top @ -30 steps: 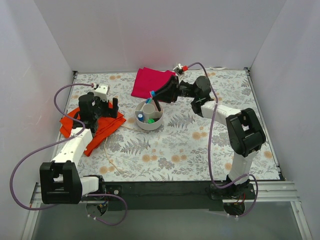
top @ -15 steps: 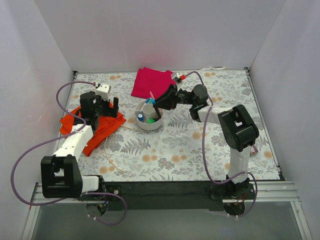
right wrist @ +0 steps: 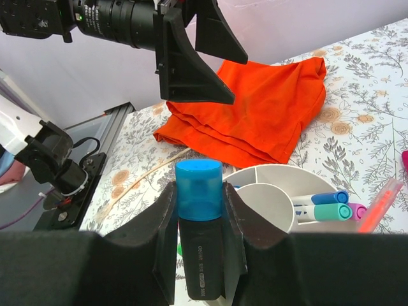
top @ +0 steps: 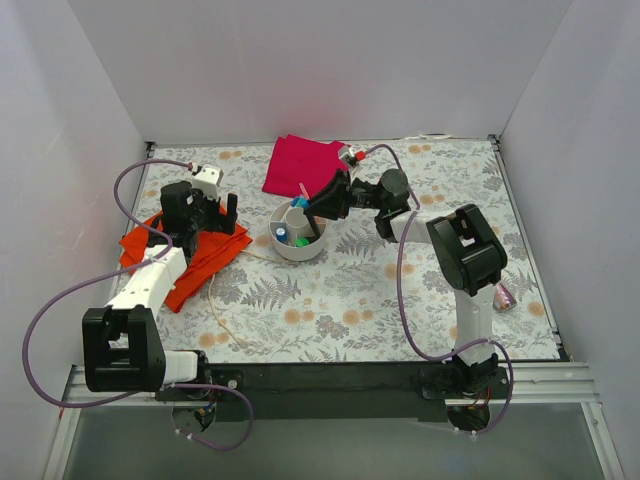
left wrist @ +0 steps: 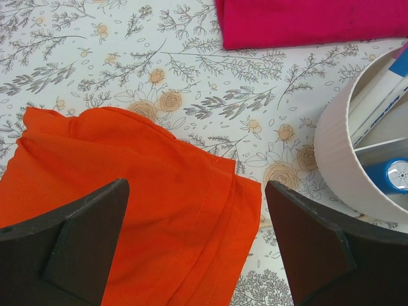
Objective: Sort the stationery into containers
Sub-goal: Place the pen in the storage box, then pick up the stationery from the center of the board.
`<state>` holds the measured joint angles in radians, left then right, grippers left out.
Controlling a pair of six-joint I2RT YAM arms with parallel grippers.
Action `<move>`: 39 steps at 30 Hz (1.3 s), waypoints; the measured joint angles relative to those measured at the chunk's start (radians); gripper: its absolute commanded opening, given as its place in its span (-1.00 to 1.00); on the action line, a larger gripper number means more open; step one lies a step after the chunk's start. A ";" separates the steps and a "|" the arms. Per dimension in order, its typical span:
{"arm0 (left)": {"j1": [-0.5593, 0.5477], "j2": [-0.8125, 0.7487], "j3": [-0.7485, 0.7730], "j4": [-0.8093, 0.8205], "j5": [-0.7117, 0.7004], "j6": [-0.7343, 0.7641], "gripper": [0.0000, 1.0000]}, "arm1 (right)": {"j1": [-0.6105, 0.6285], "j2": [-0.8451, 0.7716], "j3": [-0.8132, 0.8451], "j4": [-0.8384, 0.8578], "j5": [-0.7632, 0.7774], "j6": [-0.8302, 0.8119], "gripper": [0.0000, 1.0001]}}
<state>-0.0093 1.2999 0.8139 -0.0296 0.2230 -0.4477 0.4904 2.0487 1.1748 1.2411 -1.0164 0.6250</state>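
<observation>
My right gripper (right wrist: 199, 220) is shut on a short black marker with a blue cap (right wrist: 199, 189), held upright just above the near rim of the round white dish (right wrist: 274, 174). In the top view the right gripper (top: 314, 206) hangs over the dish (top: 300, 250). The dish holds blue- and teal-capped pens (right wrist: 322, 205), a pink pen (right wrist: 378, 205), white pens (left wrist: 381, 95) and a blue-capped marker (left wrist: 390, 176). My left gripper (left wrist: 197, 245) is open and empty over the orange cloth (left wrist: 140, 210), left of the dish (left wrist: 341, 159); it also shows in the top view (top: 216, 214).
A magenta cloth (top: 300, 165) lies behind the dish. The orange cloth (top: 190, 262) lies at the left. A pink glittery tube (top: 503, 296) lies by the right arm. A thin beige strand (top: 214, 305) lies on the floral mat. White walls enclose three sides.
My right gripper has come down and in towards the dish with the blue-capped marker, its arm folding closer. The left arm has barely moved.
</observation>
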 measured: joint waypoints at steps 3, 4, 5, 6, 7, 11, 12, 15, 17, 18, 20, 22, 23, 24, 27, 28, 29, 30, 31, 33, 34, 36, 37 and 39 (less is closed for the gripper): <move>0.000 0.002 0.006 -0.002 0.000 0.003 0.79 | 0.000 0.008 0.000 0.002 0.001 0.000 -0.88; 0.000 0.003 0.009 -0.002 0.000 0.005 0.79 | 0.000 0.011 0.000 0.003 0.001 -0.001 -0.87; 0.000 0.005 0.014 -0.004 0.000 0.006 0.79 | 0.000 0.013 0.000 0.005 0.001 -0.001 -0.87; 0.000 0.008 0.019 -0.005 0.000 0.006 0.79 | 0.000 0.016 0.000 0.005 0.001 -0.002 -0.86; 0.000 0.011 0.022 -0.004 0.000 0.006 0.79 | 0.000 0.018 0.000 0.005 0.002 -0.003 -0.85; 0.000 0.021 0.031 -0.005 0.000 0.007 0.79 | 0.000 0.023 0.000 0.011 0.005 -0.012 -0.47; 0.000 0.021 0.031 -0.007 0.000 0.008 0.79 | 0.000 0.023 0.000 0.012 0.005 -0.016 -0.40; 0.000 0.021 0.031 -0.008 0.000 0.010 0.79 | 0.000 0.023 0.000 0.009 0.005 -0.037 0.50; 0.000 0.021 0.031 -0.008 0.000 0.011 0.79 | 0.000 0.023 0.000 -0.005 0.006 -0.050 0.97; 0.000 0.021 0.031 -0.008 0.000 0.011 0.79 | 0.000 0.023 0.001 -0.016 0.006 -0.056 0.97; 0.000 0.021 0.031 -0.008 0.000 0.013 0.79 | 0.000 0.022 0.003 -0.035 0.004 -0.082 0.97; 0.000 0.021 0.031 -0.008 0.000 0.014 0.79 | -0.002 0.018 0.005 -0.065 0.004 -0.100 0.97; 0.000 0.021 0.031 -0.008 0.000 0.015 0.79 | -0.004 0.013 0.005 -0.087 0.003 -0.108 0.96; 0.000 0.021 0.032 -0.007 -0.002 0.016 0.79 | -0.007 0.005 0.005 -0.109 0.003 -0.117 0.97; 0.000 0.021 0.039 -0.005 -0.004 0.021 0.79 | -0.029 -0.043 0.005 -0.183 0.001 -0.142 0.97; 0.000 0.021 0.042 0.000 -0.005 0.023 0.79 | -0.044 -0.071 0.001 -0.220 0.002 -0.158 0.97; 0.000 0.021 0.047 0.000 -0.005 0.024 0.80 | -0.064 -0.106 -0.005 -0.258 0.001 -0.174 0.97; 0.000 0.021 0.053 0.001 -0.006 0.025 0.79 | -0.089 -0.147 -0.012 -0.299 0.002 -0.194 0.97; 0.000 0.021 0.058 0.004 -0.006 0.025 0.79 | -0.118 -0.190 -0.016 -0.356 0.008 -0.226 0.96; 0.000 0.021 0.067 0.017 -0.004 0.027 0.79 | -0.188 -0.280 -0.016 -0.482 0.035 -0.311 0.97; 0.000 0.021 0.070 0.025 0.001 0.029 0.79 | -0.222 -0.323 -0.016 -0.559 0.061 -0.372 0.97; 0.000 0.021 0.078 0.034 0.018 0.027 0.77 | -0.290 -0.404 -0.013 -0.724 0.135 -0.500 0.97; 0.000 0.023 0.086 0.034 0.032 0.024 0.77 | -0.317 -0.436 -0.010 -0.814 0.180 -0.564 0.97; -0.002 0.039 0.119 0.032 0.064 0.021 0.77 | -0.351 -0.484 -0.001 -0.990 0.276 -0.698 0.96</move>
<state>-0.0113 1.3392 0.9333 0.0029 0.2871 -0.4263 0.1398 1.5642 1.1736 0.2508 -0.7403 -0.0734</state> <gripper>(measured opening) 0.889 0.983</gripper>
